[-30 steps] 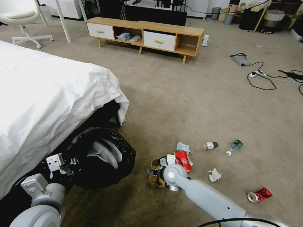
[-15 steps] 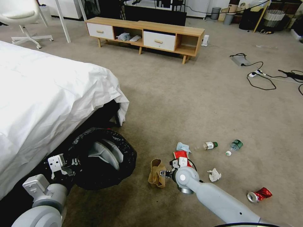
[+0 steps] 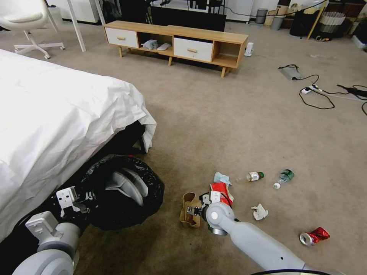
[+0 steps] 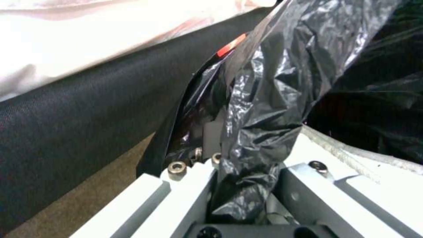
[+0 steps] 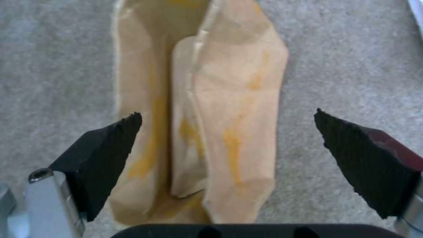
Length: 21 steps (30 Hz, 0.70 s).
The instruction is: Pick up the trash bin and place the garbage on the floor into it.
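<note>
1. Right wrist view: the right pincer [image 5: 227, 145] is held open, black pads [image 5: 105, 152] astride a creased brown paper bag [image 5: 211, 132] on the beige carpet floor [image 5: 352, 49]; light, limp, best pinched mid-fold.
2. The left pincer [image 4: 240, 185] is clamped on the crinkled glossy black-lined round trash bin [image 3: 122, 191] beside the white bed [image 3: 57, 122]; the film looks slippery.
3. Counted: one bag, one red wrapper [image 3: 222, 193], one crushed red can [image 3: 314, 235], two tissues, two bottles.

On the floor [image 3: 229, 126] near the right gripper [image 3: 190, 210] I count one brown paper bag [image 3: 188, 215], one red wrapper [image 3: 223, 191], one bluish tissue [image 3: 222, 178], one white tissue [image 3: 259, 212], two green-capped bottles [image 3: 254, 176] [image 3: 284, 177] and one crushed red can [image 3: 314, 235]. Beside the left gripper [image 3: 88, 196] there is one trash bin [image 3: 126, 191].
</note>
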Tool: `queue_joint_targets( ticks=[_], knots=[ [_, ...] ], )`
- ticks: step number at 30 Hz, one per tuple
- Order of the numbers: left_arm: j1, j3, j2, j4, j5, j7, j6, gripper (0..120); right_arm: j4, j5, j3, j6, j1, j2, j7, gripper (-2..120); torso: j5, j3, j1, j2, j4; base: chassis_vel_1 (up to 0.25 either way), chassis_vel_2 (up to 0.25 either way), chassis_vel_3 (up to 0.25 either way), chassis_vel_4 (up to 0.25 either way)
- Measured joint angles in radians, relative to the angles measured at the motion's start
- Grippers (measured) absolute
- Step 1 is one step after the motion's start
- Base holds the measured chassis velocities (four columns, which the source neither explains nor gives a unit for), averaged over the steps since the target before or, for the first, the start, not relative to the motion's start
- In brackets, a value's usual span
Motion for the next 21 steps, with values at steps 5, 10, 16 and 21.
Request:
queue_joint_targets(
  ticks=[5, 10, 16, 21],
  knots=[
    [-0.004, -0.002, 0.002, 0.006, -0.003, 0.001, -0.001, 0, 0.017, 0.004, -0.008, 0.004, 0.003, -0.005, 0.007, 100, 0.0000, 0.000, 0.000, 0.000, -0.0001, 0.000, 0.000, 0.000, 0.000],
    [-0.007, -0.001, 0.001, 0.013, -0.003, 0.006, -0.003, 0, 0.019, 0.004, -0.014, 0.006, 0.005, 0.003, 0.010, 100, -0.0001, 0.000, 0.000, 0.000, -0.0001, 0.000, 0.000, 0.000, 0.000],
    [-0.008, -0.008, 0.002, 0.019, -0.006, 0.010, -0.006, 0, 0.005, -0.001, -0.027, 0.006, 0.016, 0.031, 0.009, 100, -0.0001, 0.000, 0.000, 0.000, -0.0001, 0.000, 0.000, 0.000, 0.000],
    [-0.011, -0.008, 0.003, 0.021, -0.007, 0.011, -0.007, 0, -0.024, -0.007, -0.034, 0.006, 0.032, 0.059, 0.002, 100, -0.0001, 0.000, 0.000, 0.000, -0.0001, 0.000, 0.000, 0.000, 0.000]
  ],
)
